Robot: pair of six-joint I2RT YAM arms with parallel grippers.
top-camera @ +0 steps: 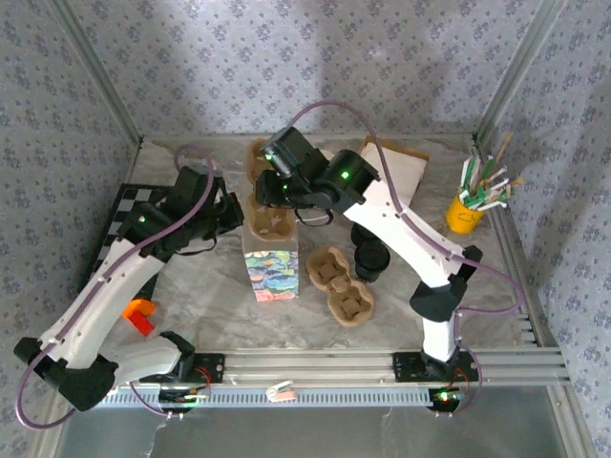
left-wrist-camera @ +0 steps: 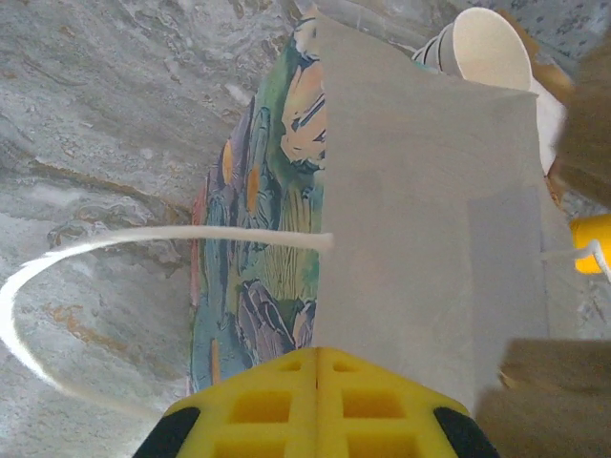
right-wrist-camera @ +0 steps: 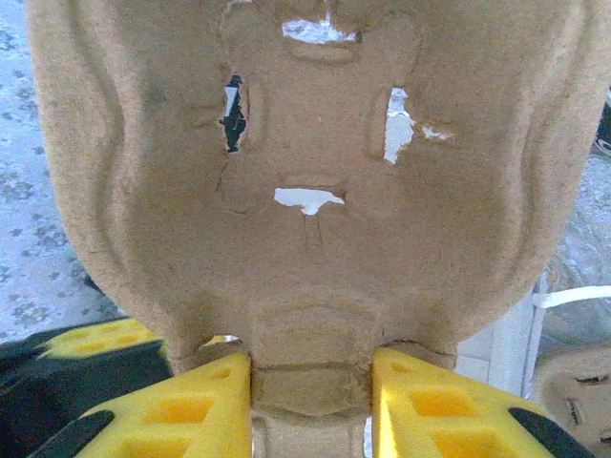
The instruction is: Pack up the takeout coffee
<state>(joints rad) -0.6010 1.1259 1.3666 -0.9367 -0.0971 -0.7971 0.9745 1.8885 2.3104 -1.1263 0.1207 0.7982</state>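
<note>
The paper bag (top-camera: 274, 270) stands upright mid-worktop (top-camera: 210, 305), with a colourful painted print outside, plain white paper inside and a thin white cord handle (left-wrist-camera: 115, 239). Can't tell what's in it. The left pincer (left-wrist-camera: 318, 367) is pressed together on the bag's top edge. The right pincer (right-wrist-camera: 310, 382) is open around the tab of a cup carrier (right-wrist-camera: 315, 191), rough brown moulded pulp with torn slots, right at the bag's mouth. A second carrier (top-camera: 341, 286) lies empty just beside the bag, and a yellow cup (top-camera: 463, 215) holds stirrers
</note>
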